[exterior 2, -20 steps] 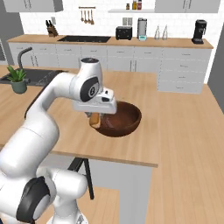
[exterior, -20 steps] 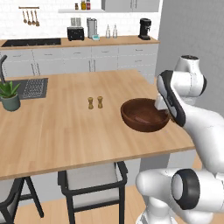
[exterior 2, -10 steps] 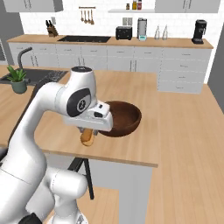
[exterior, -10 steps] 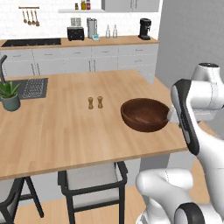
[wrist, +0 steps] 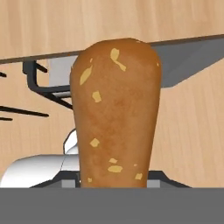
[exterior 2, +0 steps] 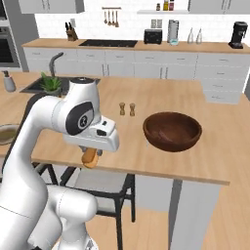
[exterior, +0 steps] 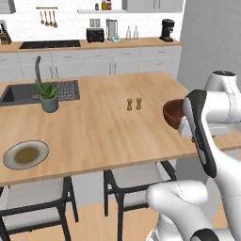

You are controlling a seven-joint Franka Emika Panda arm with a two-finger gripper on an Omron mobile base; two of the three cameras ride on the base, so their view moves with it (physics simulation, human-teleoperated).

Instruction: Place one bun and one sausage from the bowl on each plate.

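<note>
My gripper is shut on a brown bun flecked with yellow. It hangs at the counter's front edge, left of the bowl. Seen along the hand, the bun stands upright between the jaws, with the counter edge and a chair behind it. The dark reddish-brown bowl sits on the counter to the right; its rim shows behind my arm in the left base view. A round plate lies near the counter's front left, and its edge shows at the far left of the right base view. No sausage can be made out.
Two small shakers stand mid-counter, behind and left of the bowl. A potted plant sits beside the sink and faucet at the back left. Dark chairs are tucked under the counter's front edge.
The gripper has come out of the bowl with the bun and swung left to the counter's front edge. The whole picture has shifted, so the base has moved left, bringing the plate into view.
</note>
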